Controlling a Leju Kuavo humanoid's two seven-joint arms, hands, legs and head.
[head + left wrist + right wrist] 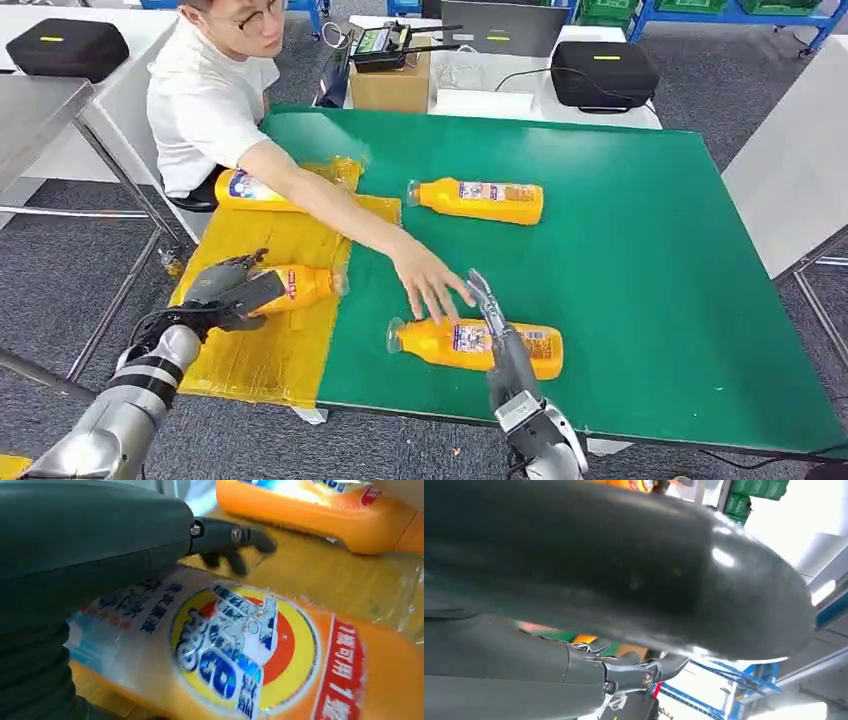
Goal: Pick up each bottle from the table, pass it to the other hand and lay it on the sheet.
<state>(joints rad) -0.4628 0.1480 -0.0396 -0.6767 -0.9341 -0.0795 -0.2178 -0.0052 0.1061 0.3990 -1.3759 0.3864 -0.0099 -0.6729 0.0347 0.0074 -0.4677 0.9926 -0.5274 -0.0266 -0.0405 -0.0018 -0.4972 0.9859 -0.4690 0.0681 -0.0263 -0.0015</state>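
My left hand (228, 291) rests open over an orange detergent bottle (303, 286) at its base; the bottle lies on the yellow sheet (260, 350) at the table's left. Up close, the left hand (100, 545) spans the labelled bottle (240, 650). A second bottle (245, 190) lies at the sheet's far end, also seen close up (320, 510). Two more rest on the green table (640, 260): a far bottle (482, 200) and a near bottle (440, 344). My right hand (500, 335) hovers over the near one with straight fingers and holds nothing. Its grey thumb (624, 580) blocks most of the right wrist view.
A person in a white shirt (205, 100) sits at the far left corner, arm stretched across the table, hand (430, 283) just above the near bottle beside my right hand. A cardboard box (392, 85) and black cases (603, 72) stand behind the table.
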